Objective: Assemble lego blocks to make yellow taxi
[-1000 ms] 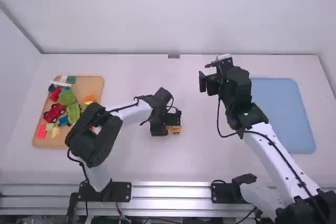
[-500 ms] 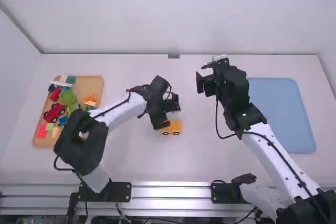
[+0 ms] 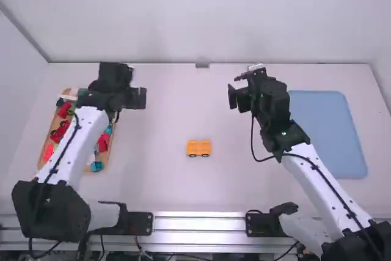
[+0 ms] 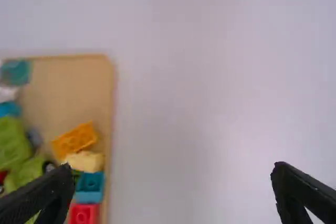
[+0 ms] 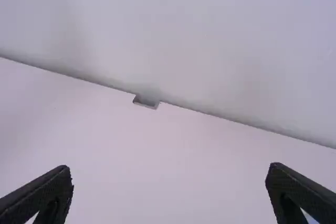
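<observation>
High view: I have the wheeled yellow block piece (image 3: 199, 148) sitting on the desk (image 3: 165, 181), to the right of the tray (image 3: 105, 156). My left gripper (image 3: 145, 98) hangs by the tray's right side; my right gripper (image 3: 233, 97) is well off to the tray's right, and the blue mat (image 3: 327, 136) is farther right still.

Left wrist view: those jaws stand wide apart, gripping nothing. On the tray I see an orange block (image 4: 74, 140) beside a pale yellow block (image 4: 85, 161).

Right wrist view: these jaws are spread and hold nothing, well away from the tray.
</observation>
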Controlling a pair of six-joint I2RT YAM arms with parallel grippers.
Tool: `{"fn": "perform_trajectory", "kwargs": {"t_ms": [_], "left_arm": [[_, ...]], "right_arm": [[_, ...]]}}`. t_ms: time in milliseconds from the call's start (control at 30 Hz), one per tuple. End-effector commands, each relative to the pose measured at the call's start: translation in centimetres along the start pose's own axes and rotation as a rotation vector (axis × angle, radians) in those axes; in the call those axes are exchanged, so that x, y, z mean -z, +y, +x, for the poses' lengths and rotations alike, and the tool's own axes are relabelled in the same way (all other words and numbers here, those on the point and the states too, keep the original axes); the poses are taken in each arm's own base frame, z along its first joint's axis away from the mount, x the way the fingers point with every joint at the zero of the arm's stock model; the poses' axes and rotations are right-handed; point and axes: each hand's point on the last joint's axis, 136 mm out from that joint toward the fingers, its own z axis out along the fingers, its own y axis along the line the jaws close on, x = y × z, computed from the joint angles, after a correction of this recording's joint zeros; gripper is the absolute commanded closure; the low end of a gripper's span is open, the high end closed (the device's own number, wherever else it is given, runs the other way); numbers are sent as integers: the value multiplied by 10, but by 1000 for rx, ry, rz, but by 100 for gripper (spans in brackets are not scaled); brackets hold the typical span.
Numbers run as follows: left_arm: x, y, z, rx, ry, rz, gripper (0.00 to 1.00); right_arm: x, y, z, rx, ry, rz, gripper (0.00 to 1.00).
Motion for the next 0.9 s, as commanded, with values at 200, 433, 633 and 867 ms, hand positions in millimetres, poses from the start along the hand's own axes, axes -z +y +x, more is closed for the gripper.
{"fn": "perform_trajectory", "kwargs": {"t_ms": [200,433,633,867], "left_arm": [[-9,112,51,419,165,-224,1],[-6,176,119,484,363,-200,1],[12,242,172,584,479,-409,1],[3,238,155,258,362,-123,3]], "right_arm": [[1,-2,-17,-3,-33,6,2],[1,-3,-19,-4,-40,7,2],[2,-2,-21,-4,-48,7,1],[2,-5,-24,-6,-62,13,2]]}}
